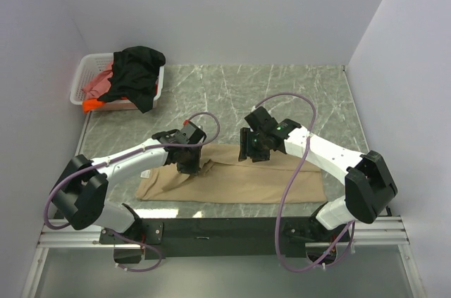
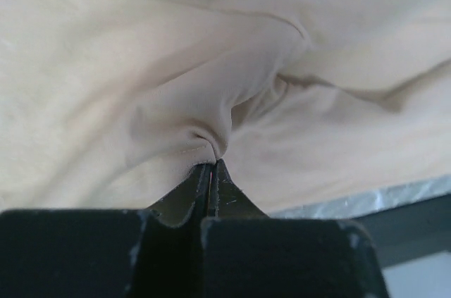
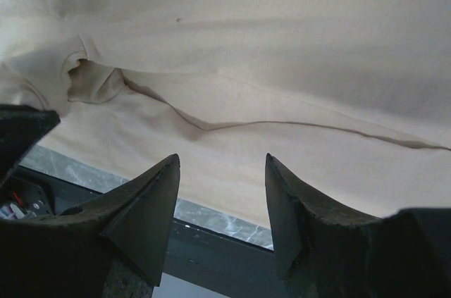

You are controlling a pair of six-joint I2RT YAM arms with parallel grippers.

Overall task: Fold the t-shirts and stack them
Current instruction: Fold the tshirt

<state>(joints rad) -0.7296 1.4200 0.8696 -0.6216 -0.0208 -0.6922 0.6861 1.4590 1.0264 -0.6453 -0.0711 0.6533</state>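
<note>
A tan t-shirt [image 1: 239,184] lies folded into a long strip along the near part of the marble table [image 1: 296,94]. My left gripper [image 1: 192,165] is down on its left part and shut on a small pinch of the cloth. In the left wrist view the tan cloth [image 2: 141,65] bunches into folds right at the closed tips [image 2: 213,163]. My right gripper [image 1: 252,153] hovers over the shirt's far edge near the middle. In the right wrist view it [image 3: 220,159] stands open above the tan cloth [image 3: 282,44], with nothing between the fingers. A black t-shirt [image 1: 137,72] is draped over a pink-red one [image 1: 99,87] and an orange one [image 1: 91,105].
The white lattice basket [image 1: 81,79] holding those shirts stands at the far left corner. A dark mounting rail [image 1: 211,227] runs along the table's near edge just below the tan shirt. White walls close in the left, back and right sides.
</note>
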